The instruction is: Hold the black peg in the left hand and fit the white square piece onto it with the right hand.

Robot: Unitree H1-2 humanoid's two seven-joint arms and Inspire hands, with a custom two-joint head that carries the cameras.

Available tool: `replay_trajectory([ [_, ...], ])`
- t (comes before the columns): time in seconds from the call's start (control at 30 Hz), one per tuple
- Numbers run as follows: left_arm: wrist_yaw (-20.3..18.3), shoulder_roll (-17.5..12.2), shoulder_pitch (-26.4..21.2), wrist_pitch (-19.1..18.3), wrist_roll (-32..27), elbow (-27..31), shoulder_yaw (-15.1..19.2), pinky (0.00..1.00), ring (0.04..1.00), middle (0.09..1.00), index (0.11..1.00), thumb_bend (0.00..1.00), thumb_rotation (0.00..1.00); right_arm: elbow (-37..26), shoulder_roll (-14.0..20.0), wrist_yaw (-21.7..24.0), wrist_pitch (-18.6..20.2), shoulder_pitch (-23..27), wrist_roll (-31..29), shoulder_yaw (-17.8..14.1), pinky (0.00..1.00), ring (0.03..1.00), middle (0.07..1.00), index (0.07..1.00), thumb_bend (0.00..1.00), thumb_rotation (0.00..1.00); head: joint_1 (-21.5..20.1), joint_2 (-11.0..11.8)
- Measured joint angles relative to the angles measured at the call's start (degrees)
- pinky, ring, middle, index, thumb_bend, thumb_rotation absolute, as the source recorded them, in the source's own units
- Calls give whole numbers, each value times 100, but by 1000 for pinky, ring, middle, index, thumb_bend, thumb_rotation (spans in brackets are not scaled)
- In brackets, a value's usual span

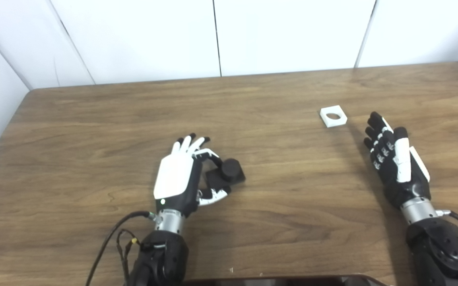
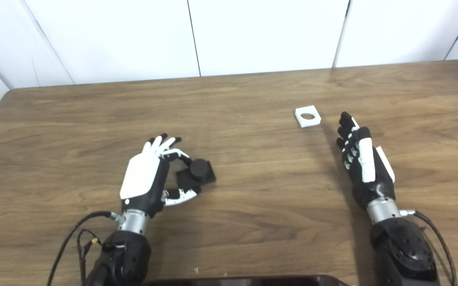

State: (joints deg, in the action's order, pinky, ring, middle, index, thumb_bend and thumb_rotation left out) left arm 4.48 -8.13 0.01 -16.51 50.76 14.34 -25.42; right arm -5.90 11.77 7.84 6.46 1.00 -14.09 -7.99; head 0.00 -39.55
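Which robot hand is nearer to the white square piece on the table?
The right robot hand. It is open, just right of the white square piece and a little nearer the robot, not touching it. The left robot hand is far to the left, at the black peg.

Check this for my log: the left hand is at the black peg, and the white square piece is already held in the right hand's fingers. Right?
Not quite. The white square piece lies on the table, apart from the open right hand, as the left eye view shows. The left hand is indeed at the black peg.
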Motion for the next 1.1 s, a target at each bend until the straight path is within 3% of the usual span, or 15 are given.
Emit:
replay_trajectory([
  [0.4,-391,145,288,421,-14,249,-232,1000,966,896,495,506,71,-46,-4,-11,40,-13,112,58,1000,1000,993,970,689,1000,-70,26],
  [0.8,-647,240,377,637,-180,271,-258,1000,986,916,495,506,64,-171,-27,-93,140,-68,192,104,1000,1000,995,970,711,984,-176,35],
  [0.9,-664,252,385,646,-182,271,-250,1000,985,912,495,506,64,-192,-23,-126,123,-72,369,140,992,1000,987,951,721,835,-176,35],
  [0.97,-665,253,388,659,-182,271,-240,1000,983,909,495,506,64,-268,33,-145,150,-68,652,215,939,985,971,926,727,626,-184,35],
  [1.1,-666,253,395,672,-184,270,-223,1000,988,914,495,506,65,-408,275,-204,219,29,1381,380,909,946,935,858,813,464,-202,44],
])
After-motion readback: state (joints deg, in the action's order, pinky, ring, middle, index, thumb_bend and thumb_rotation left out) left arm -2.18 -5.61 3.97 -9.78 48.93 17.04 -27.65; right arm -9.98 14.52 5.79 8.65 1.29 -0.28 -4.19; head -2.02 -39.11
